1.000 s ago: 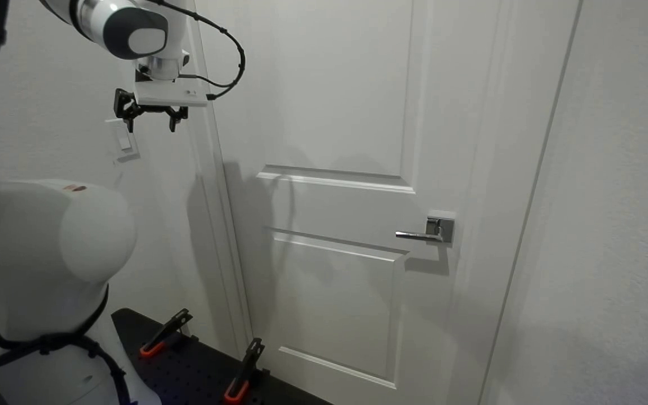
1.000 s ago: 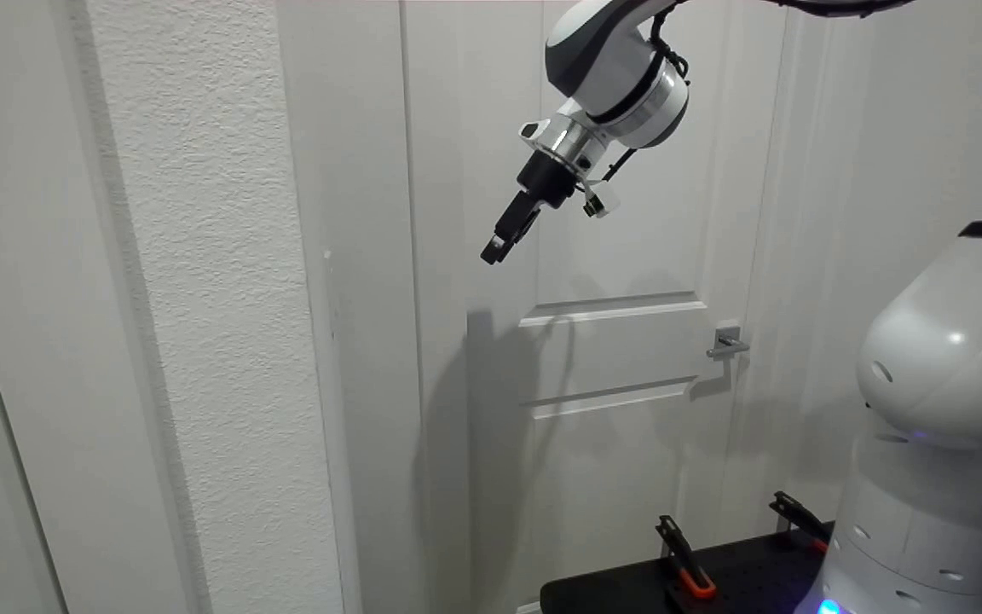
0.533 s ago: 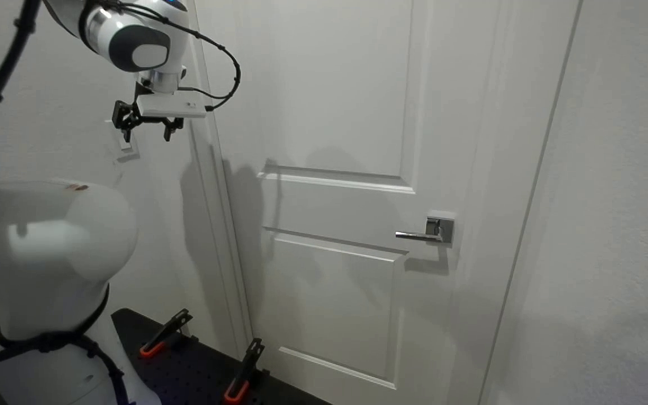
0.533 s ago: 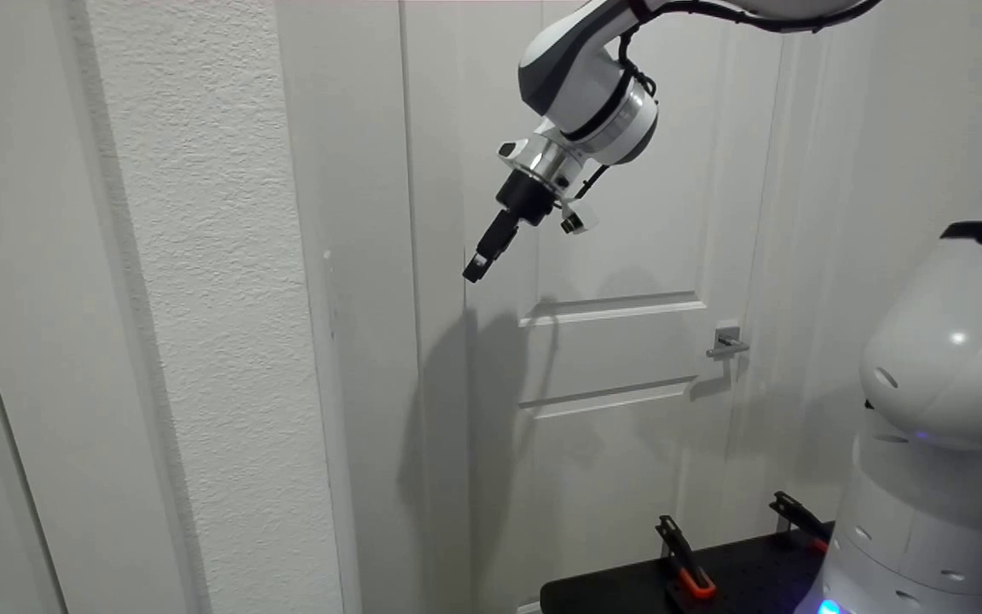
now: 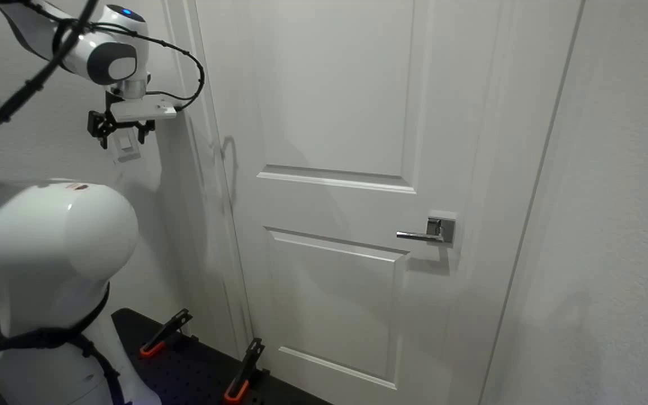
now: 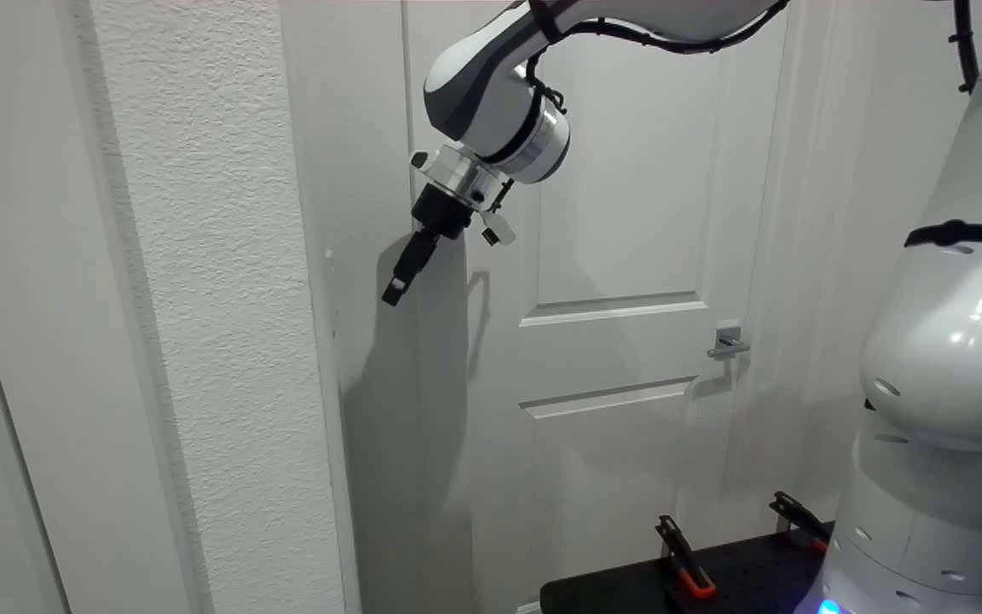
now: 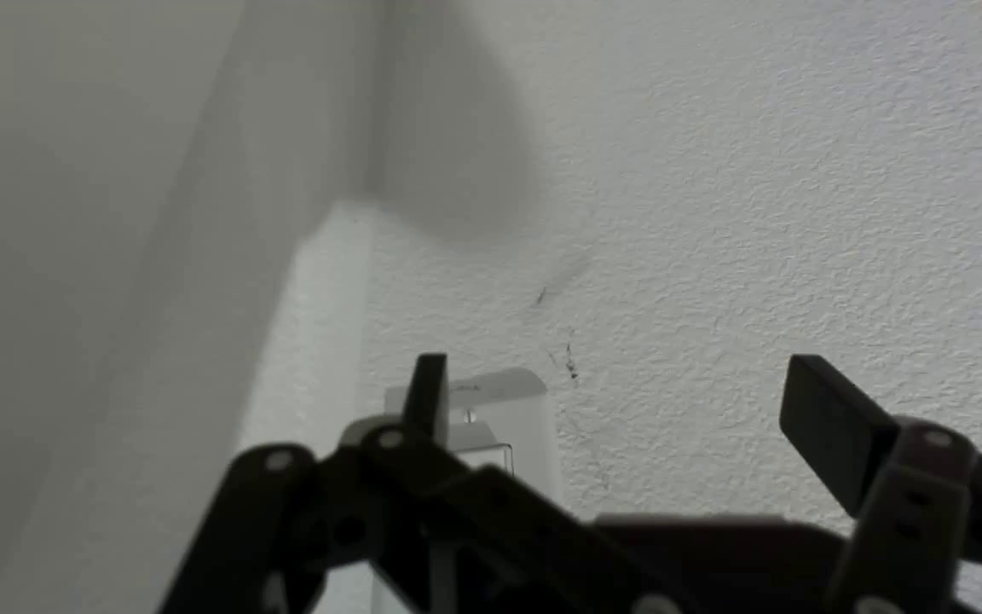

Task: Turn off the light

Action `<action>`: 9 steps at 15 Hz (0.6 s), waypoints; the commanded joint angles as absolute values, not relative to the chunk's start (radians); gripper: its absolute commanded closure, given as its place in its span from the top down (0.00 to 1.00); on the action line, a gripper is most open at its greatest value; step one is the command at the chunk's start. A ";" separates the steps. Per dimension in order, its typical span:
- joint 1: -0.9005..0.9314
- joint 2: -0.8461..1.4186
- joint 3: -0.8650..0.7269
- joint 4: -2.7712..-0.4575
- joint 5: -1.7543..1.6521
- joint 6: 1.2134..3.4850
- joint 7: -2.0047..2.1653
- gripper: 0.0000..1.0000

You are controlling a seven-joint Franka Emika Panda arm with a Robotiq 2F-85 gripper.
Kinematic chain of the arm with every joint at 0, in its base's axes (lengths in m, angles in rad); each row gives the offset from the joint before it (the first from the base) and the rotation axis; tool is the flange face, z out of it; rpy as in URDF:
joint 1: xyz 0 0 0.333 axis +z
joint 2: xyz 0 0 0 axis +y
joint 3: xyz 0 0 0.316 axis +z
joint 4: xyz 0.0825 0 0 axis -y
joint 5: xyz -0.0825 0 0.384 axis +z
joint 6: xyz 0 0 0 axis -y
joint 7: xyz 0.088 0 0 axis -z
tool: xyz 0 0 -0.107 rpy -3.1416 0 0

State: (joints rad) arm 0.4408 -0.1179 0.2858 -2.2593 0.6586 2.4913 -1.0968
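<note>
The white wall switch plate is on the wall left of the door, seen in an exterior view, with a paler rocker at its middle. My gripper hangs in front of it, with the plate showing between and behind the fingers. In an exterior view, the gripper points down and left. In the wrist view, my gripper is open and empty. The switch plate shows behind the left finger, which hides much of it; part of the rocker is visible. Contact is not visible. No lamp is in view.
A white door with a silver lever handle is right of the switch. The door frame stands close to the gripper. Black clamps with orange parts hold the black table below. A black cable runs along the arm.
The arm and gripper have moved left and down in an exterior view, and left and down in the other view too, toward the switch. The fingers stay open.
</note>
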 commanded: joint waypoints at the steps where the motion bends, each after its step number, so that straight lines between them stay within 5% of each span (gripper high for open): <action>1: 0.432 -0.095 0.348 -2.234 0.493 2.579 -0.930 1.00; 3: 0.437 -0.096 0.365 -2.239 0.405 2.621 -0.857 0.98; 4: 0.437 -0.098 0.370 -2.241 0.361 2.637 -0.823 0.73; 6: 0.442 -0.098 0.380 -2.241 0.289 2.670 -0.776 0.71; 9: 0.449 -0.092 0.386 -2.235 0.220 2.695 -0.737 0.49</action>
